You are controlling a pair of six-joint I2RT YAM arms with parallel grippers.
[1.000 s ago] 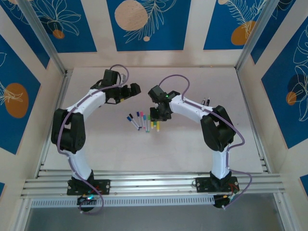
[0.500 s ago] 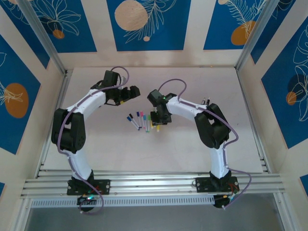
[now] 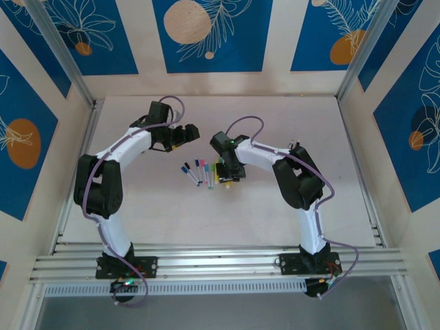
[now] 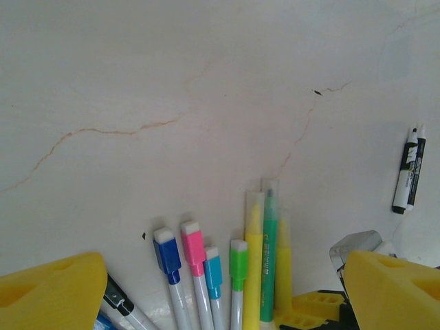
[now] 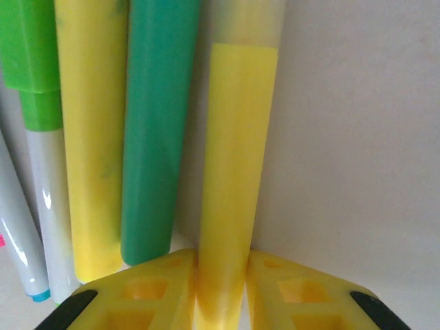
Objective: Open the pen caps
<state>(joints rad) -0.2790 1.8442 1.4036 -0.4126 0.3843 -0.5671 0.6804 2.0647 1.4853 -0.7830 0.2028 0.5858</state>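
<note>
**Right pincer now on the yellow pen**

My right pincer (image 5: 221, 275) has eased down and clamped the yellow pen (image 5: 237, 137). It lies at the 3 o'clock end of the row of pens (image 3: 203, 172) mid-desk (image 3: 206, 227). A second ago I was only closing in. Its cap (image 5: 247, 24) is still on (clear plastic, I think). My left pincer (image 3: 184, 135) waits apart at 11 o'clock, a little narrower than before. With the barrel held, I judge pulling the cap comes next.

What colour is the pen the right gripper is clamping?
The pen in the right gripper is yellow; clearest in the right wrist view.
</note>
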